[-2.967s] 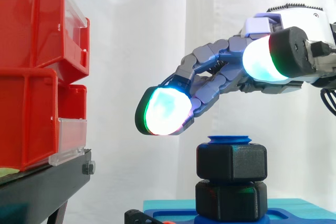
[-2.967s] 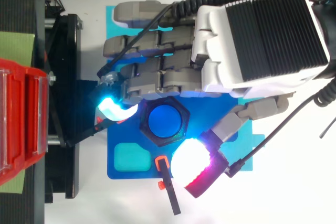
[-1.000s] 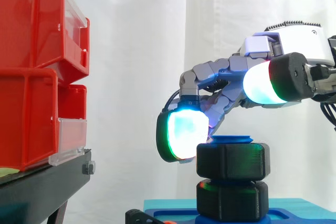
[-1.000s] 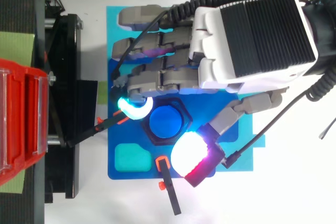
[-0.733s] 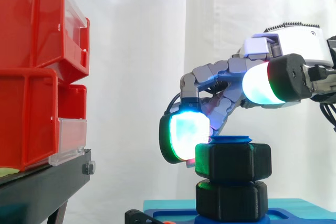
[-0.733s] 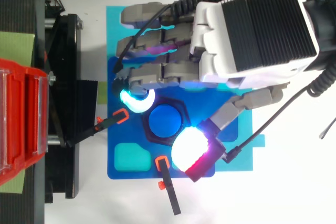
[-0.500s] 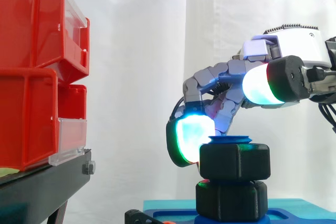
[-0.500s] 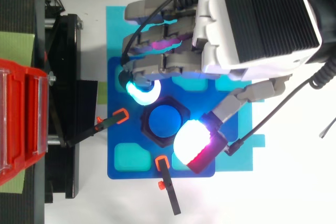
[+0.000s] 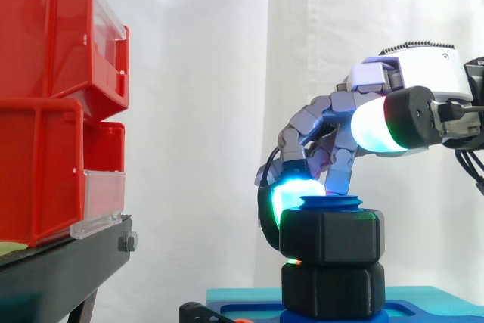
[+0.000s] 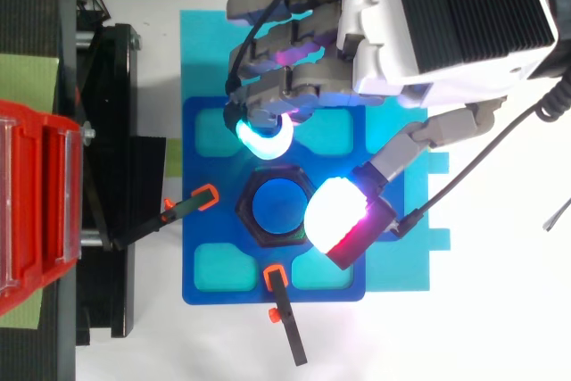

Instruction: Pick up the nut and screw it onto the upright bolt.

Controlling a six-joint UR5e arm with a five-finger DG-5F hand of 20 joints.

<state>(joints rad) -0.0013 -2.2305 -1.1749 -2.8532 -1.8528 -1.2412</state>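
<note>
Both the top nut [image 9: 330,236] and the lower nut [image 9: 333,289] sit on the bolt [image 9: 330,202] just below your robot hand [image 10: 446,15], whose fingers are curled round nothing, a cyan fingertip [image 10: 265,137] just beside the top nut's far side, the thumb pad [image 10: 337,216] hovering above its near edge.

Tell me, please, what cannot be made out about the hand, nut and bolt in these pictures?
- The bolt thread: side view, hidden inside the nut; just its blue top shows.
- Whether the hand touches the nut: side view, the nut covers part of the hand; top view, the hand overlaps the nut's rim.
- The blue base: top view, some pockets lie partly under the hand.
</note>
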